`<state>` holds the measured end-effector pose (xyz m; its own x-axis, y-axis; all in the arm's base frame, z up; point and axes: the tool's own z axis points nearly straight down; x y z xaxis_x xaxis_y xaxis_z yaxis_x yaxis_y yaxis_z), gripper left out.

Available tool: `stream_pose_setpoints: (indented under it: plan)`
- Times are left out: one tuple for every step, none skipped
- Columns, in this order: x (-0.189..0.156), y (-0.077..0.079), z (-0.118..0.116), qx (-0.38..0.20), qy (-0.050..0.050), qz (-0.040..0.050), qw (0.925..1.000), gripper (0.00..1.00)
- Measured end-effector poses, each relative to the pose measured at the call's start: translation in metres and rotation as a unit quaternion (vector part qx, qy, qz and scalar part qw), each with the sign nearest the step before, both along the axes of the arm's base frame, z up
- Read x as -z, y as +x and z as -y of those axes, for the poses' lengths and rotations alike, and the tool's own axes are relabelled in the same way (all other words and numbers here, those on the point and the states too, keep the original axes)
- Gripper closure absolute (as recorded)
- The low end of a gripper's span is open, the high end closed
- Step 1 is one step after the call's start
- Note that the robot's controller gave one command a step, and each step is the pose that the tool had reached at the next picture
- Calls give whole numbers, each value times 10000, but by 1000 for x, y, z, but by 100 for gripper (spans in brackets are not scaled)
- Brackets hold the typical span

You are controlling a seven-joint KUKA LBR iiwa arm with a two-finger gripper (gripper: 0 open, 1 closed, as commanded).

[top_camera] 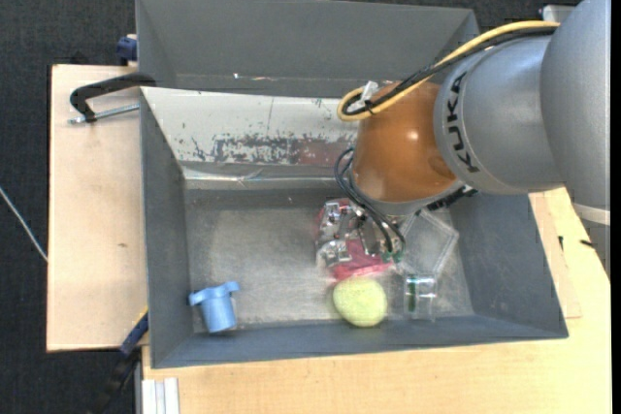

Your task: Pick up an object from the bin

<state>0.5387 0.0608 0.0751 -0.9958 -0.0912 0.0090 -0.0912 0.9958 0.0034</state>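
My gripper [342,242] is positioned lower centre of the frame, over a pink object [369,259] on the floor of the bin [165,238], just above a yellow-green ball [361,302]. Released or clenched: I cannot tell. I judge no object lifted; securing and raising remain.

Dull grey all over the bin [160,238]; across its back wall a pale, shiny band speckled with dark flecks, plus a faint reddish smear. Light blue on the small plastic fitting [215,305]. Yellow-green on the ball [360,302]. Bright pink on the flat thing [367,259] beside it. Clear with whitish glints on the plastic packet [434,245]; green marks on the small clear piece [419,294]. Silvery metal on the gripper [338,247]. Glossy orange-brown on the wrist cover [403,145]. Silver-grey on the arm [524,111], with dark KUKA lettering. Yellow on the cable [466,46].
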Motion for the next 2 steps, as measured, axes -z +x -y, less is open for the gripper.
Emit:
stream_pose_setpoints:
  plan:
    - [0, 0, 0, 1, 0, 1, 10000, 100]
    - [-3, -1, 0, 0, 0, 7, 10000, 100]
